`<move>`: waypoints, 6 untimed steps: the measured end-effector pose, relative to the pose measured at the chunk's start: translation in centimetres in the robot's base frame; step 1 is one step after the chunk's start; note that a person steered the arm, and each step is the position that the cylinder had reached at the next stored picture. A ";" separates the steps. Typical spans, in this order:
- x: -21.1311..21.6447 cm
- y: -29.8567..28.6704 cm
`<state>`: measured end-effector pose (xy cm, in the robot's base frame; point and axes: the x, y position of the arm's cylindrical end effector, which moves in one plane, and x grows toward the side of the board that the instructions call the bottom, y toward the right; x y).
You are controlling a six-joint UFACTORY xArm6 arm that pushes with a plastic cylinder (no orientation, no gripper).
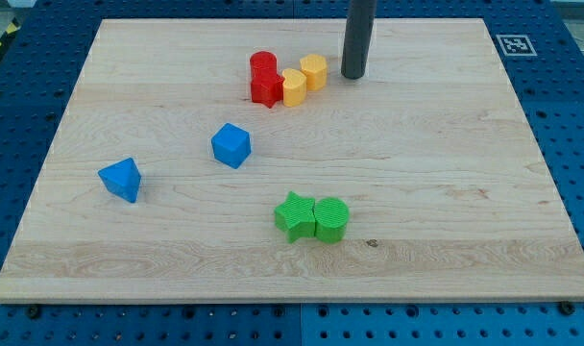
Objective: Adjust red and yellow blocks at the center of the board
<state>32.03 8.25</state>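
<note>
We see our rod come down from the view's top, and my tip [353, 75] rests on the wooden board [446, 192] just to the view's right of the upper yellow block [314, 71], with a small gap between them; the arm carries no claw, so there is nothing to read as apart or together. The red and yellow blocks sit bunched in the board's upper middle: a red cylinder [262, 65] touches a red star-like block [267, 88] below it, and to the right of that lies a second yellow block [294, 86], pressed against the upper yellow one (their exact shapes are hard to make out). Well apart, toward the view's left, stand a blue cube-like block [231, 145] and a blue wedge-like block [120, 179]. Near the view's bottom a green star [294, 215] touches a green cylinder [331, 218].
</note>
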 end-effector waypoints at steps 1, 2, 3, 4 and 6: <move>0.2 -1.4; 0.2 -4.0; 0.2 -5.3; 0.2 -4.6; 1.0 3.4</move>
<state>32.99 11.69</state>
